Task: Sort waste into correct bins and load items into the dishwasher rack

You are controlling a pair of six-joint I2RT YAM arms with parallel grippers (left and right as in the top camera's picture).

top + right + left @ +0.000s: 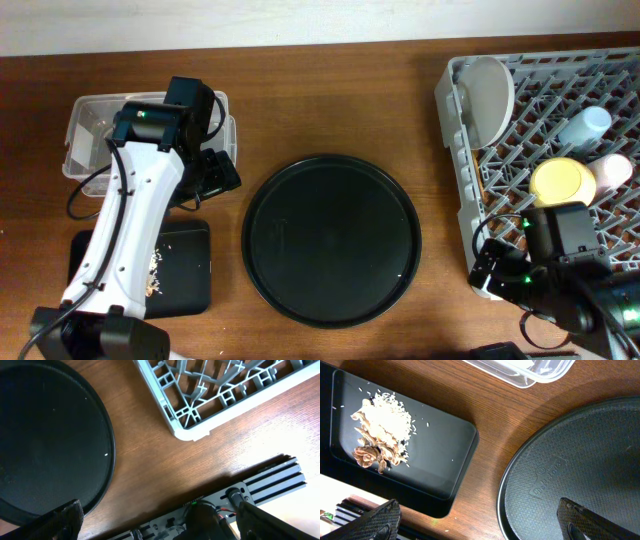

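Beige-brown food scraps with pale crumbs (379, 435) lie in the shallow black tray (445, 455) (185, 265), also seen under my left arm. The clear tub (85, 135) stands behind it, partly hidden by the arm. My left gripper (480, 522) hangs open and empty between the black tray and the round tray, holding nothing. In the grey dishwasher rack (530, 75) stand a pale plate (487, 100), a yellow bowl (560, 182), a pink cup (612, 172) and a blue cup (585, 125). My right gripper (160, 520) is open and empty near the rack's front left corner (187, 430).
A large round black tray (330, 240) lies in the middle of the wooden table, with nothing on it. The right arm's base rail (265, 482) runs along the table's front edge. One corner of the clear tub (530, 372) shows in the left wrist view.
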